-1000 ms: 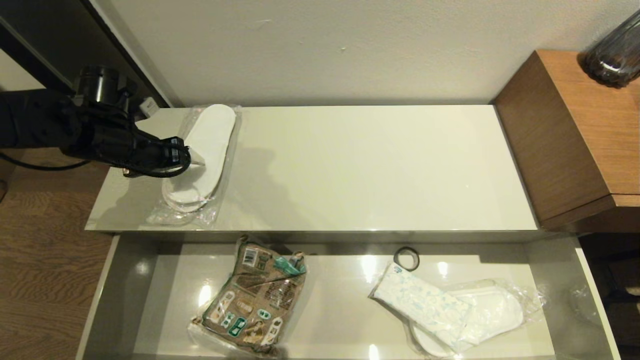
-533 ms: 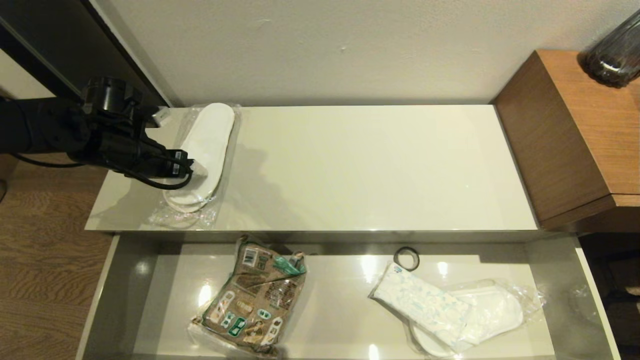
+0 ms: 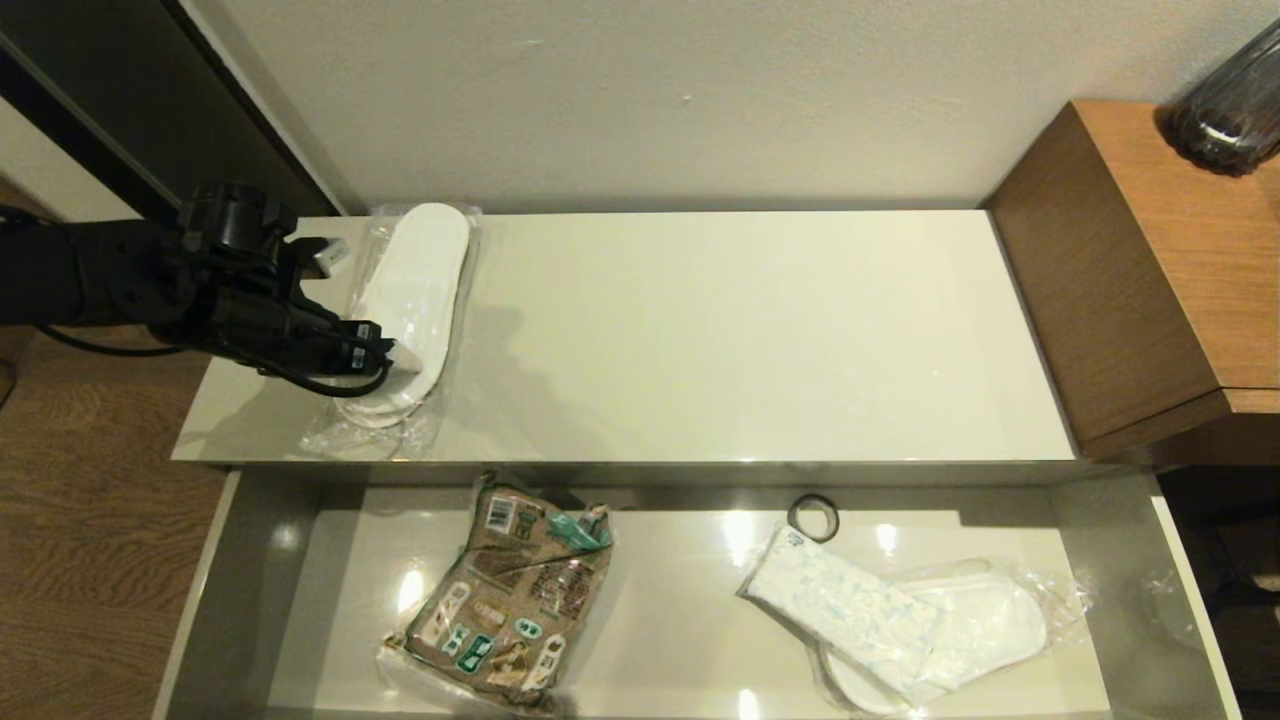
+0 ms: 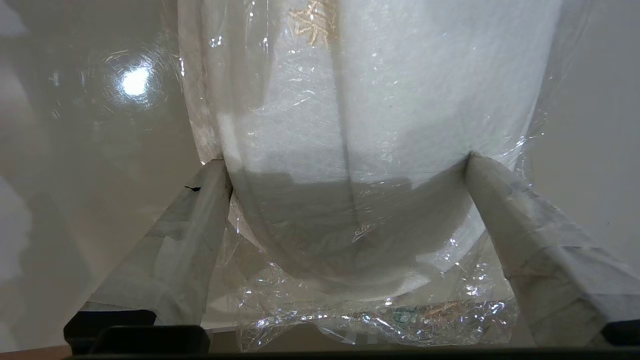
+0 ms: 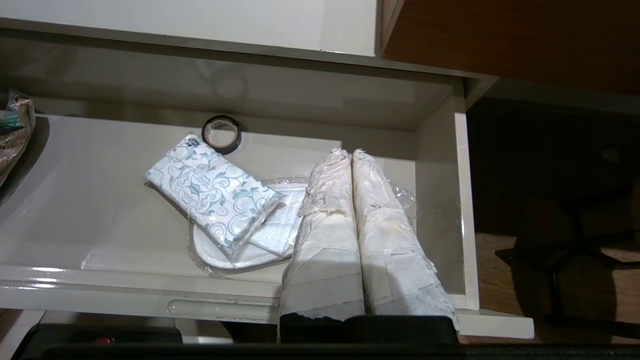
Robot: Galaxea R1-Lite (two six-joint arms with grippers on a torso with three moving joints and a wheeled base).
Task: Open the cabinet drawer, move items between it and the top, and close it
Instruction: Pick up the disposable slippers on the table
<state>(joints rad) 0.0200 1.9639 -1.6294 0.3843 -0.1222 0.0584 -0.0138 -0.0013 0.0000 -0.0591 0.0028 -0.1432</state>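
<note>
Your left gripper (image 3: 392,352) sits wide open over the bagged slippers (image 3: 410,300) at the left end of the top (image 3: 720,330), one finger (image 4: 200,215) on each side of the slipper's rounded end, pads at the plastic but not squeezing it. In the left wrist view the white slipper fills the gap betw. the two taped fingers, clear bag crinkled around it. The pack lies flat on the glossy cream panel, lengthwise front to back, its near end close to the panel's front edge.

Below, the cabinet drawer (image 3: 250,560) stands pulled out. Inside, left of centre: a brown printed snack bag (image 3: 510,600). To the right: a white tissue pack (image 3: 840,605) w/ pale blue swirls, lying tilted on top of a second bagged pair of slippers (image 3: 985,620). A small black tape roll (image 3: 812,516) rests just behind the tissue pack, near the drawer's back.

Your right gripper (image 5: 352,155) hangs parked over the drawer's right end, fingers pressed together, holding nothing; it doesn't show in the head view. Right wrist view looks past it at the tissue pack (image 5: 212,192), tape roll (image 5: 221,133) and the drawer's cream front edge.

Right of the top, a brown wooden unit (image 3: 1150,270) carries a dark glass vessel (image 3: 1225,110) at frame's corner
</note>
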